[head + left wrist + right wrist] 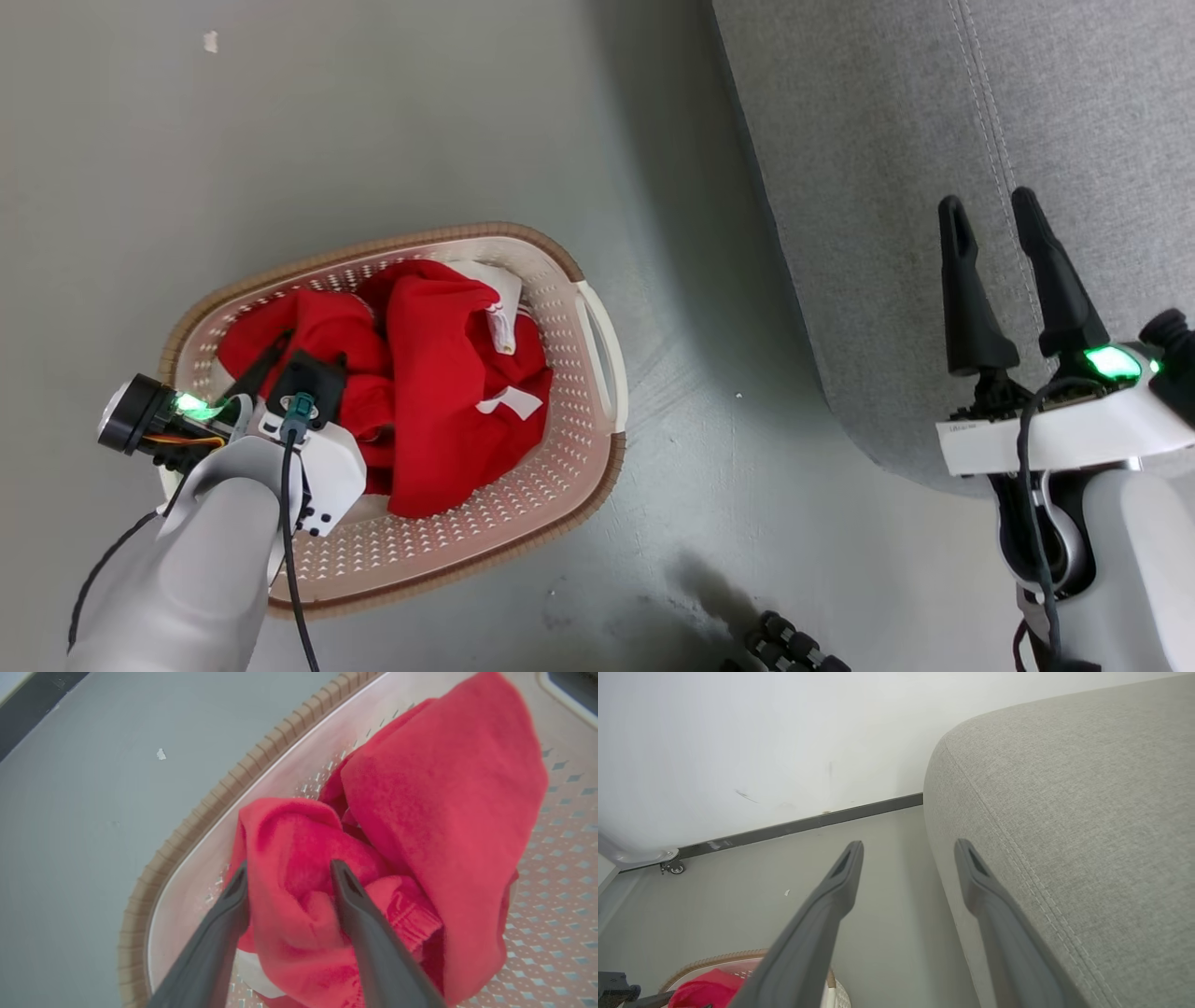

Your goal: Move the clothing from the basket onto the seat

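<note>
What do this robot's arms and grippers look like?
Each arm has a smooth pale grey forearm ending in a white wrist block with a glowing green light. Black cables run along both. The left gripper and right gripper each carry two long, dark, tapering fingers. The left wrist also shows orange wires and a teal plug.

right end effector (pixel 909 847) gapes wide at the seat (pixel 1087 812) edge.

We take this for a plain domestic room — a large grey woven-fabric upholstered seat (pixel 934 140) with stitched seams stands on a smooth grey floor (pixel 373 112), near a cream-white perforated plastic laundry basket (pixel 551 467) with a brown rim, full of bright red soft garments (pixel 439 373). Behind, we see a bare white wall (pixel 738 728) with a dark skirting strip (pixel 808 823).
</note>
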